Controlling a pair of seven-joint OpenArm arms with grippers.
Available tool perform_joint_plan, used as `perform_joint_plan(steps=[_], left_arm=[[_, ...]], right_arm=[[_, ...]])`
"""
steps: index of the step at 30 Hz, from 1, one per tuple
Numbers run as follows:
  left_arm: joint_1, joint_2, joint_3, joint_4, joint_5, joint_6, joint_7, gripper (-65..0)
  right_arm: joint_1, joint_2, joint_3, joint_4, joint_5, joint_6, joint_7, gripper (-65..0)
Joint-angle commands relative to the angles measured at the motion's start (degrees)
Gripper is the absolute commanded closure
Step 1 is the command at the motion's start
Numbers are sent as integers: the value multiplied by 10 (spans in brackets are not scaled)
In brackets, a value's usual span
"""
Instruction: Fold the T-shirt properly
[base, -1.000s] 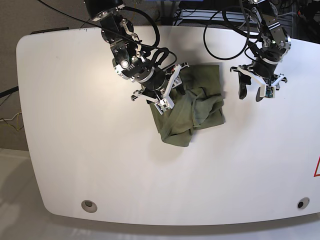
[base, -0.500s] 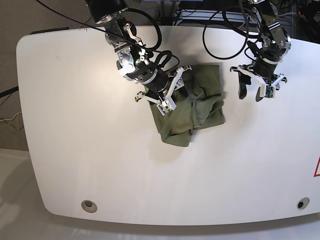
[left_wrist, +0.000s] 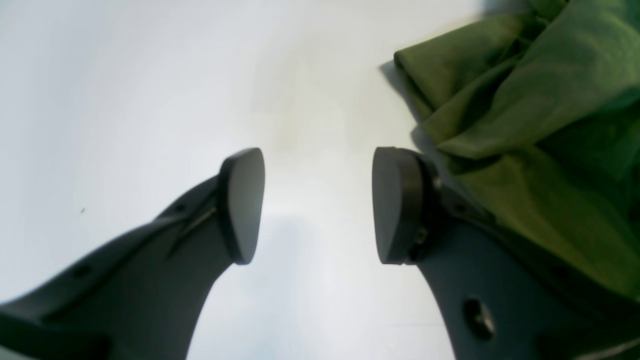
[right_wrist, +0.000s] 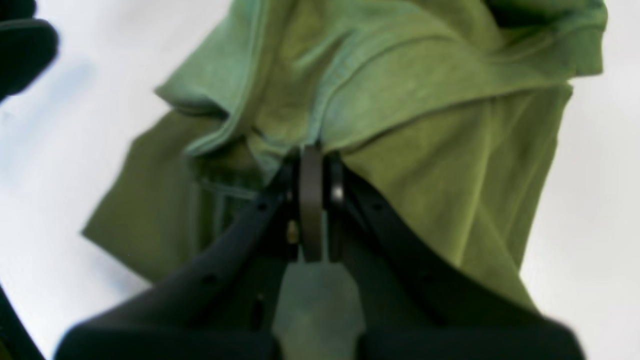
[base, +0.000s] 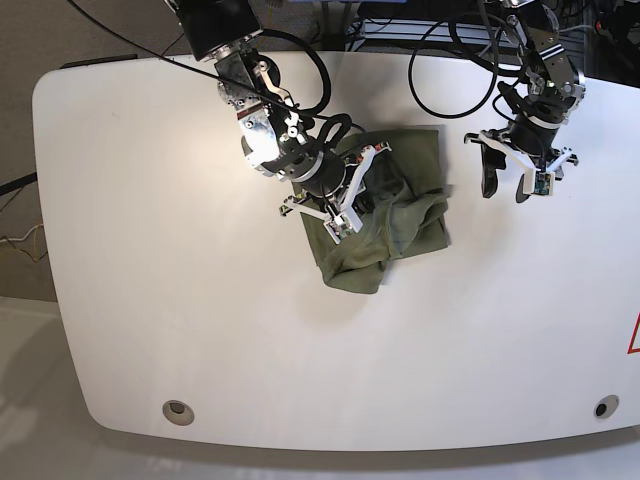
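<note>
Olive cloth bunched at centre frame is the T-shirt, pinched in the closed right gripper, likely to drag a fold flat, while the left gripper hovers spread and empty at upper right.

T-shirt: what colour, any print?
Plain olive green, no print visible on the T-shirt. The right wrist view shows it best.

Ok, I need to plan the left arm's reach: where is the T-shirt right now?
In the base view the T-shirt lies crumpled on the white table, upper centre, under the right gripper and beside the open left gripper.
</note>
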Motion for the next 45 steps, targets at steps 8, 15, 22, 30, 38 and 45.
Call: perform_joint_plan(steps=[8,15,22,30,38,45], left_arm=[[-3,-3,-1,8,-8,-2,-15,-326],[-2,-3,-1,8,-7,-2,-15,-326],[5,-3,-1,8,-7,-2,-15,-326],[6,-2,-1,8,-7,-2,-15,-326],[14,-2,-1,8,-8,-2,-15,-326],[14,-1,-1,8,-8,-2,-15,-326]], right_arm=[[21,-27,-4,7,1,9,11,0],[52,-46,-40,4,1,5,10,0],[77,-73,-45,2,-2,6,-13,0],[112,-91,-45,-61,-2,9,-10,-5],[141,-92,-45,-130,0,10,49,-5],[176,-93,-45,-175,1,10,57,-5]])
